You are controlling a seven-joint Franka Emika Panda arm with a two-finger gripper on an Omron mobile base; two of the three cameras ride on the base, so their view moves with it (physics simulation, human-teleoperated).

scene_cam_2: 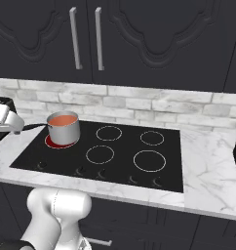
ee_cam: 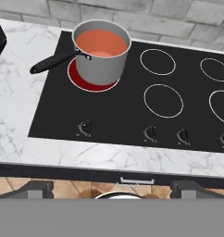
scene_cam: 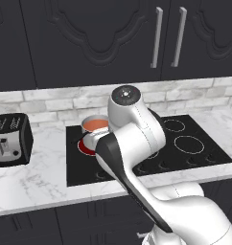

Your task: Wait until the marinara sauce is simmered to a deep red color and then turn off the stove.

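The stove (ee_cam: 118,111) is a black glass cooktop with white ring outlines and a row of small dark knobs (ee_cam: 86,127) along its front. A small steel saucepan (ee_cam: 102,65) stands on the back-left burner, which glows red under it. Its black handle points left. The marinara sauce (ee_cam: 101,43) inside is a smooth orange-red, paler than the glowing ring. Both base views show the same sauce (scene_cam: 95,125) (scene_cam_2: 62,119) in the pan. My gripper (ee_cam: 115,187) hovers open above the counter's front edge, well short of the knobs, holding nothing.
A black-and-silver toaster (scene_cam: 10,139) stands on the marble counter left of the stove (scene_cam: 211,158), close to the pan handle. Dark upper cabinets hang above a grey brick backsplash. My own arm blocks the middle of the cooktop in the left base view.
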